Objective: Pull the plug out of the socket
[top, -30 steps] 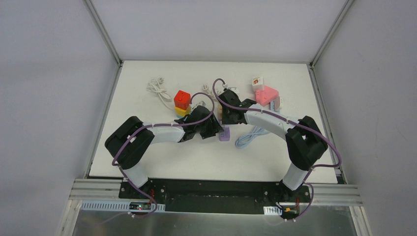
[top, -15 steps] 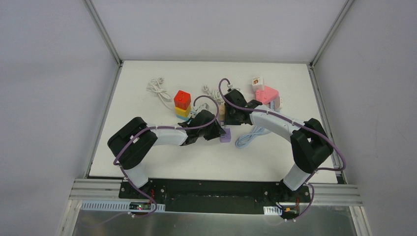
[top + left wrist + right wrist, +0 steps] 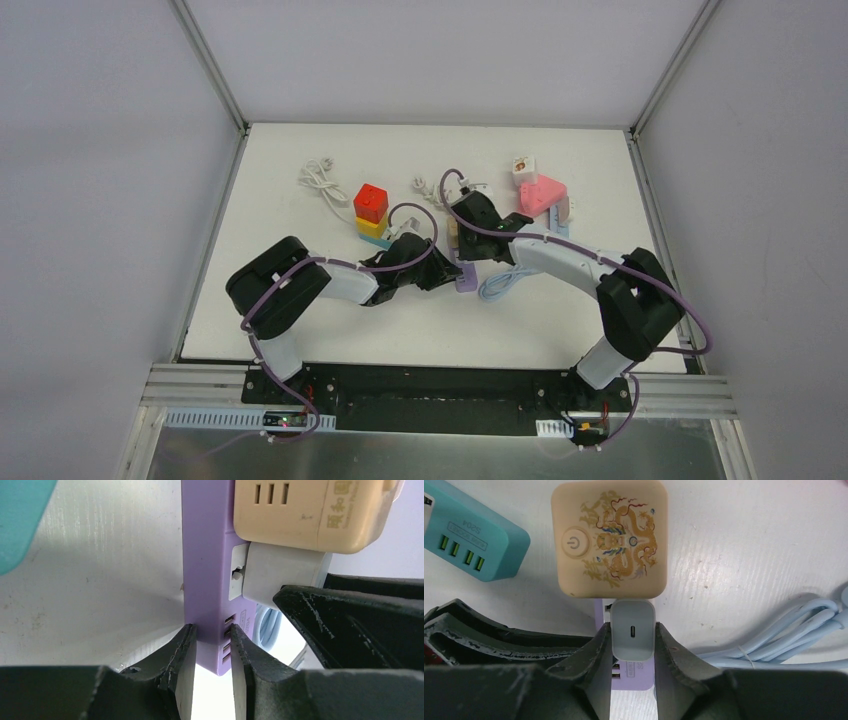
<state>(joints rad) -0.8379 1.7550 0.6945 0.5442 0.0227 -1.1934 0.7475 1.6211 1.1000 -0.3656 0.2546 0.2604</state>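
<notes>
At the middle of the white table (image 3: 300, 310): purple power strip (image 3: 207, 555), lying flat, USB ports at its near end.

- White USB-C charger plug (image 3: 633, 617): seated in the strip's socket, port facing up, no writing legible.
- Right gripper (image 3: 632, 636): jaws narrow, pressed on both sides of the charger plug.
- Left gripper (image 3: 212, 641): jaws narrow, clamped on the strip's USB end.
- Beige cube adapter (image 3: 610, 537): plugged in just beyond the charger. Its top bears a gold dragon motif and a power symbol, its side Chinese characters and partly cut-off Latin lettering.
- Teal power strip (image 3: 474, 540): green USB ports, small print unreadable.
- Light-blue cable (image 3: 784, 630): coiled to the right.
</notes>
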